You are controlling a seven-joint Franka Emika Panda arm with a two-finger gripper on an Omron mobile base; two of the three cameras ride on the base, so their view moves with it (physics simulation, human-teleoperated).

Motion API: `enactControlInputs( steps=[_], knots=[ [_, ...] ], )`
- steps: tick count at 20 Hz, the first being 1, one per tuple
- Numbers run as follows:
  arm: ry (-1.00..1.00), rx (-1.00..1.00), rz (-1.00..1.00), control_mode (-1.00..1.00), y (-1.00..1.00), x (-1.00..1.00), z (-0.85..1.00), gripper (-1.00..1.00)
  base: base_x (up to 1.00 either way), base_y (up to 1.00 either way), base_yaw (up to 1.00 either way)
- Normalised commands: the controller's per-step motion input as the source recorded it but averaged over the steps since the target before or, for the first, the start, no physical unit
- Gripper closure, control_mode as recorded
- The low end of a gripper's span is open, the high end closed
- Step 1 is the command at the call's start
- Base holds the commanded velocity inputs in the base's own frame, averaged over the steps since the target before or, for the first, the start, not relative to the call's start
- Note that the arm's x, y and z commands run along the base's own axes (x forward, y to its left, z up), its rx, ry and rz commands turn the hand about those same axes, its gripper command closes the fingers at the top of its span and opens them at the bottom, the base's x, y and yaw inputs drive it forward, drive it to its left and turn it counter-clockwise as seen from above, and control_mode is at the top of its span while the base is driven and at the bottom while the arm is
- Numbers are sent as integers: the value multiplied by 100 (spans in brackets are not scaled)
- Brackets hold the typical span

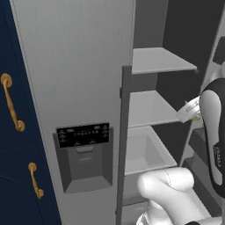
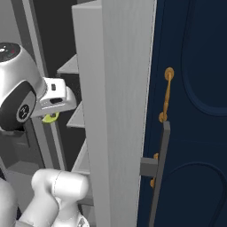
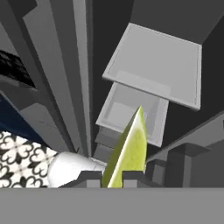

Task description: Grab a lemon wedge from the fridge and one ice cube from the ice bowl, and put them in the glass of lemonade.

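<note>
We saw the gripper (image 3: 112,177) closed on the lemon wedge (image 3: 128,153), the two dark finger tips pinching the thick end of the yellow-green slice while its pointed end stuck out ahead of them. In the left base view the wedge (image 1: 196,116) showed as a small yellow-green spot under the white hand, just off the front edge of the middle shelf (image 1: 147,109) of the fridge (image 1: 79,79). In the right base view the wedge (image 2: 50,117) hung below the hand, close beside the front edge of the fridge's wall.

The fridge stood open. Its grey door with the dark dispenser panel (image 1: 83,135) was on the left, and the pale shelves sat stacked inside, with a drawer-like bin (image 1: 145,151) under the middle shelf. The hand was out in front of the shelves, clear of their front edges. A navy cabinet (image 2: 190,111) with gold handles (image 2: 166,95) flanked the fridge.
</note>
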Motion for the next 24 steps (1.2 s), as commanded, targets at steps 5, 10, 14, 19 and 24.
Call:
enactControlInputs(
  steps=[5,10,14,19,24],
  knots=[
    [0,0,0,100,0,0,0,100,-99,19,5],
    [0,0,0,100,0,0,0,100,-86,52,12],
    [0,0,0,100,0,0,0,100,-27,41,28],
    [0,0,0,100,0,0,0,100,-22,46,78],
    [0,0,0,100,0,0,0,100,0,49,87]
  ],
)
